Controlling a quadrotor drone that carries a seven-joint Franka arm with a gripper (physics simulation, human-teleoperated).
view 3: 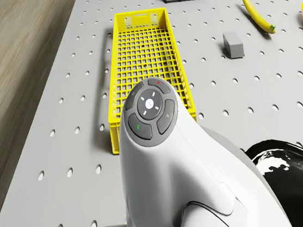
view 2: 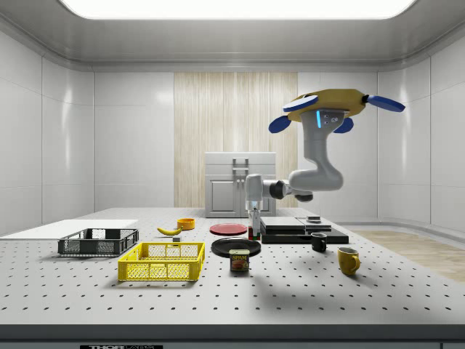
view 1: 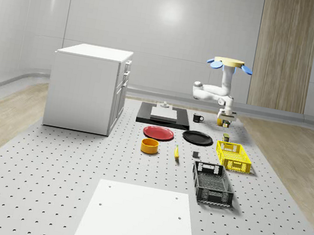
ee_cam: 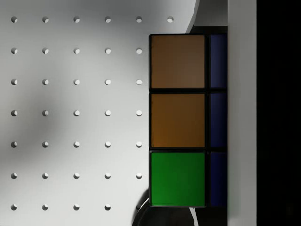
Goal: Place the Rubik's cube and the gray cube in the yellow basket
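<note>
Risk, as I judge it: jaws clamped on the Rubik's cube [ee_cam: 178, 120] could let it slip before the yellow basket [view 1: 233, 156] below the hovering drone [view 2: 330, 105].

The big gray desk [view 1: 46, 159] has little holes all over — on it sit a yellow basket [view 1: 233, 156], a black basket [view 1: 212, 184], a red plate [view 1: 158, 133], a black plate [view 1: 197, 138], a banana [view 1: 176, 152] and a white cupboard [view 1: 88, 87].

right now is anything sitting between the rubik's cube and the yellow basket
The black plate and the Spam can sit between them. The gripper is down at the Rubik's cube, and the yellow basket lies beyond the plate and the can.
</note>
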